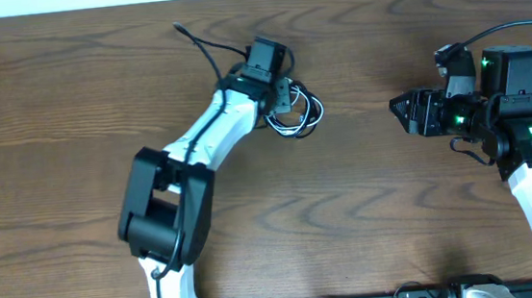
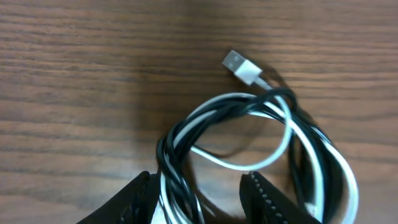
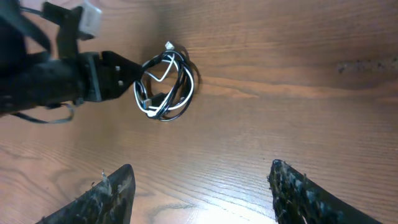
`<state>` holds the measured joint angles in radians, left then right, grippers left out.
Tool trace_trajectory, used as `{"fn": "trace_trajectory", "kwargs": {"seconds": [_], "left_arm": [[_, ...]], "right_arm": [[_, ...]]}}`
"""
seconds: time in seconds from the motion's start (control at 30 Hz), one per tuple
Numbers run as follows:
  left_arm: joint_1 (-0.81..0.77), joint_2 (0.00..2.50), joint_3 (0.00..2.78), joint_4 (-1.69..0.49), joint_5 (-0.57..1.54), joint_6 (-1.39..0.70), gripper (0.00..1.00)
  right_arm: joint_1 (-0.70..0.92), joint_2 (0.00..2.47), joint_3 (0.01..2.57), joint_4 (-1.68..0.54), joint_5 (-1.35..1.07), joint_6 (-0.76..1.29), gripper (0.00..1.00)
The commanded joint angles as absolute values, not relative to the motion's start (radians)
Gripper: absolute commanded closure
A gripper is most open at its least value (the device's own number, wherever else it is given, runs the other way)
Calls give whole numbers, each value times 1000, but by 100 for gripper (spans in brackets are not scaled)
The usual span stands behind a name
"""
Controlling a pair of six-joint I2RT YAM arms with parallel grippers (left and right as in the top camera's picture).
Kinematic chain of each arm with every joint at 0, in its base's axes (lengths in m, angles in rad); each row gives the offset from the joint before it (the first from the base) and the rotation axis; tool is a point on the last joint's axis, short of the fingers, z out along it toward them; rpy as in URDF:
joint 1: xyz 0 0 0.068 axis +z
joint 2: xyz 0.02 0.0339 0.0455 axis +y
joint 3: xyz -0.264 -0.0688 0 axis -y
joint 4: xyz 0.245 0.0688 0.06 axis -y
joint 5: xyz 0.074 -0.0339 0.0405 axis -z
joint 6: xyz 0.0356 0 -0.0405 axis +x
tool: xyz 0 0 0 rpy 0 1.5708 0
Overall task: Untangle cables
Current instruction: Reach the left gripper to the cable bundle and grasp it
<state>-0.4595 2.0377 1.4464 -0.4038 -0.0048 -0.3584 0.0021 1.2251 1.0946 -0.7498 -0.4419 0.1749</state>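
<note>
On the brown wooden table [image 2: 74,74] lie a white cord [image 2: 273,152] and a black cord [image 2: 166,155], wound together into one loose coil. The strands cross and twist around each other on the coil's left side. The white cord's plug [image 2: 242,67] sticks out at the far side, flat on the wood. At the near edge the left gripper [image 2: 198,199] straddles the twisted part. Its two dark fingers [image 2: 124,205] stand apart, with wood showing between the strands and the right-hand finger.
</note>
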Motion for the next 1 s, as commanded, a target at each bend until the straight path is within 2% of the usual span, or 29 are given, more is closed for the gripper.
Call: {"fn": "trace_trajectory", "kwargs": {"seconds": [0.0, 0.17, 0.2, 0.23, 0.6, 0.73, 0.87, 0.97], "left_arm": [[-474, 2079, 1459, -398, -154, -373, 59], [-477, 2110, 1459, -403, -192, -414, 62], [-477, 2110, 1459, -408, -192, -426, 64], [-478, 2110, 1459, -411, -192, -426, 71], [-520, 2110, 1441, -444, -191, -425, 77], [-527, 2110, 1404, -443, -191, -429, 92], [-528, 2110, 1391, -443, -156, -457, 92], [-529, 2109, 1391, -430, -53, -380, 93]], "right_arm": [[7, 1229, 1110, -757, -451, 171, 36], [7, 1229, 1108, -767, -447, 171, 36], [7, 1229, 1108, -768, -443, 171, 36], [7, 1229, 1108, -771, -436, 171, 36], [7, 1229, 1108, -779, -413, 171, 35], [7, 1229, 1108, -779, -413, 171, 35], [7, 1229, 1106, -781, -413, 171, 35], [7, 1229, 1105, -781, -413, 171, 35]]}}
